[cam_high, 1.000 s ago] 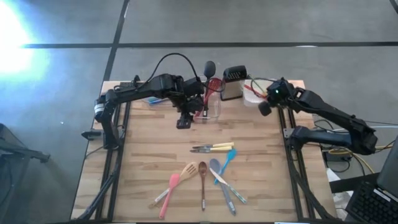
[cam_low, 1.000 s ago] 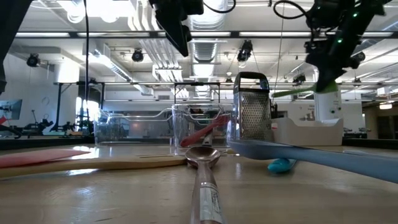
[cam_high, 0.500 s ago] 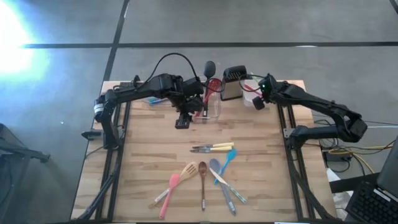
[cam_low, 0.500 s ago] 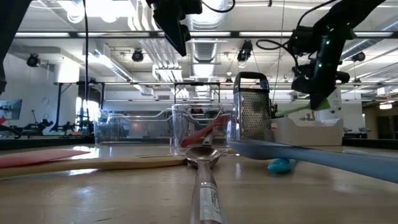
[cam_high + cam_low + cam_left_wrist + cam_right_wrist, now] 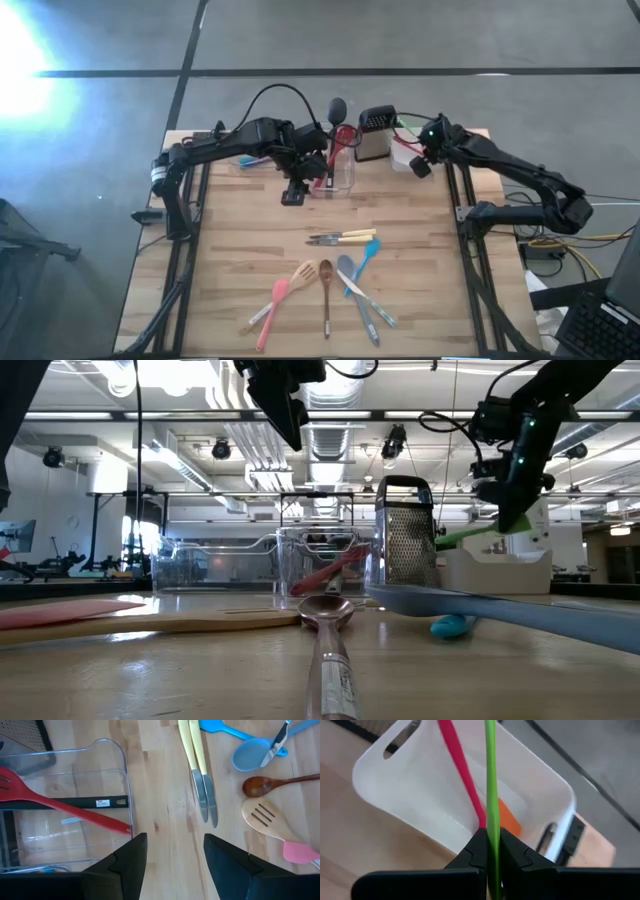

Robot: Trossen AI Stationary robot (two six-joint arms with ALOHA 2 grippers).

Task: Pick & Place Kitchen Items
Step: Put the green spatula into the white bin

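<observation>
A wooden table [image 5: 240,250] carries scattered utensils [image 5: 340,275], a clear tub [image 5: 343,172], a grater [image 5: 375,135].

In the right wrist view the green handle [image 5: 490,780] runs off the frame's edge, so its working end is unseen, and the right end effector [image 5: 489,851] covers its lower stretch. The white tub [image 5: 445,800] is cut off too. In the high view the utensils [image 5: 330,285] on the counter [image 5: 240,260] are small but can be identified individually. The low view blurs the nearest spoon [image 5: 327,630].
</observation>
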